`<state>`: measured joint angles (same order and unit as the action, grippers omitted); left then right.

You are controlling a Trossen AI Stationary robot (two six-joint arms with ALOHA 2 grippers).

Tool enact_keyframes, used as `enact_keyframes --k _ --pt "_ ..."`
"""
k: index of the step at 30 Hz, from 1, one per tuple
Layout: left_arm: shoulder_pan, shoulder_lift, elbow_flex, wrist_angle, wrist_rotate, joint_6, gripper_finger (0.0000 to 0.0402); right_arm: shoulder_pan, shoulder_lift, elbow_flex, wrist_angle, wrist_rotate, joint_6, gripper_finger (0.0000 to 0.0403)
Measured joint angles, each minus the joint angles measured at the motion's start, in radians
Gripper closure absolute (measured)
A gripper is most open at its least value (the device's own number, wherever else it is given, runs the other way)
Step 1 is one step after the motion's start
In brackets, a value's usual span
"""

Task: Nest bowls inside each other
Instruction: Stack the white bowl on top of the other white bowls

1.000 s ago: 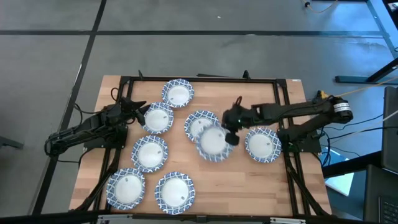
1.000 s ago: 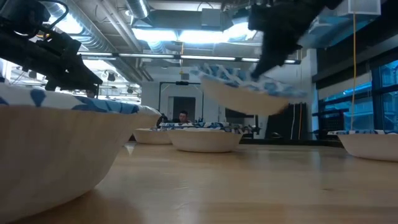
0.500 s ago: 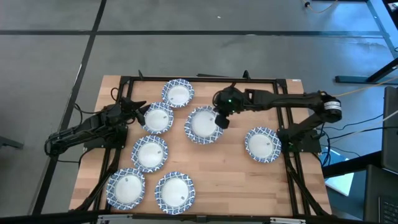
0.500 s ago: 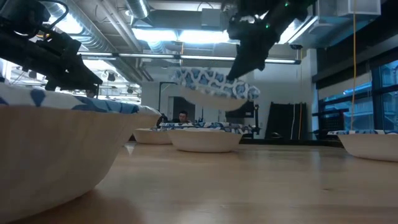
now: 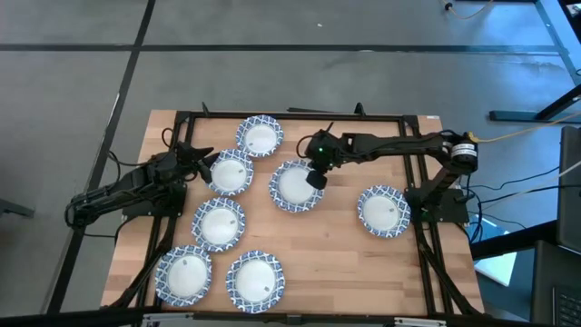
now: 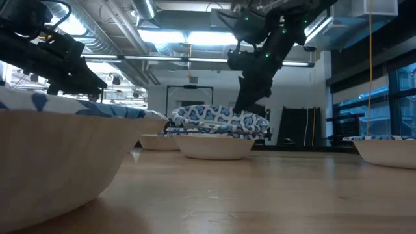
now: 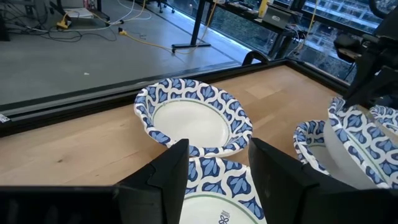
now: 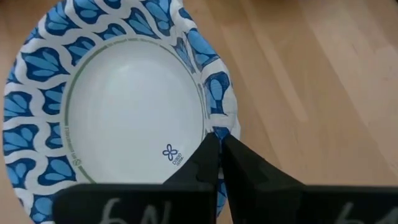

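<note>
Seven places with blue-and-white patterned bowls show on the wooden table in the high view. My right gripper (image 5: 315, 178) is shut on the middle bowl (image 5: 292, 185), which sits inside another bowl (image 6: 214, 146) that stands on the table. My left gripper (image 5: 205, 162) is open. It hovers at the left edge of a bowl (image 5: 230, 173) without touching it. In the left wrist view its fingers stand over that bowl (image 7: 214, 199), with another bowl (image 7: 189, 119) beyond. My right gripper pinches the bowl's patterned rim (image 8: 220, 119) on its right side, one finger inside the bowl and one outside. The fingers (image 6: 244, 104) come down slanting from the table's right and far side. The bowl (image 6: 221, 120) rests in the bowl under it.
Other bowls stand on the table: far left of centre (image 5: 260, 136), right (image 5: 383, 211), two left of centre (image 5: 218, 223) and two at the near edge (image 5: 184, 274) (image 5: 255, 282). Bare wood lies between the middle stack and the near edge. A dark frame (image 5: 413, 123) runs around the table.
My right gripper has carried its bowl toward the table's left and far edges and then down. The bowl hung tilted and clear of the table a second ago. Now it sits in the bowl that stood left of it. The gripper has stayed shut on the rim.
</note>
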<state>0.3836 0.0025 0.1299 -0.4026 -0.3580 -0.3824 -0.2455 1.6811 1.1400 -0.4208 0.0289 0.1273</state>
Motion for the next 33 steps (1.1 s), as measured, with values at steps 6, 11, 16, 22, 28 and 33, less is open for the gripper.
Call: enact_keyframes --k 6,11,16,22,28,33 --pt "0.0 0.0 0.0 0.0 0.0 0.0 0.024 0.0 -0.005 0.0 0.013 0.002 -0.005 0.0382" --pt "0.0 0.0 0.0 0.0 0.0 0.0 0.024 0.0 -0.005 0.0 0.016 0.003 -0.007 0.0357" --pt "0.0 0.0 0.0 0.0 0.0 0.0 0.024 0.0 -0.005 0.0 0.015 -0.002 -0.031 0.0313" --pt "0.0 0.0 0.0 0.0 0.0 0.001 0.024 0.0 -0.005 0.001 0.008 -0.003 -0.035 0.0251" --pt "0.0 0.0 0.0 0.0 0.0 0.001 0.024 0.012 -0.016 0.047 -0.217 -0.059 -0.085 0.0226" --pt "0.0 0.0 0.0 0.0 0.001 0.003 0.024 0.026 -0.097 0.008 -0.316 -0.066 -0.086 0.0224"
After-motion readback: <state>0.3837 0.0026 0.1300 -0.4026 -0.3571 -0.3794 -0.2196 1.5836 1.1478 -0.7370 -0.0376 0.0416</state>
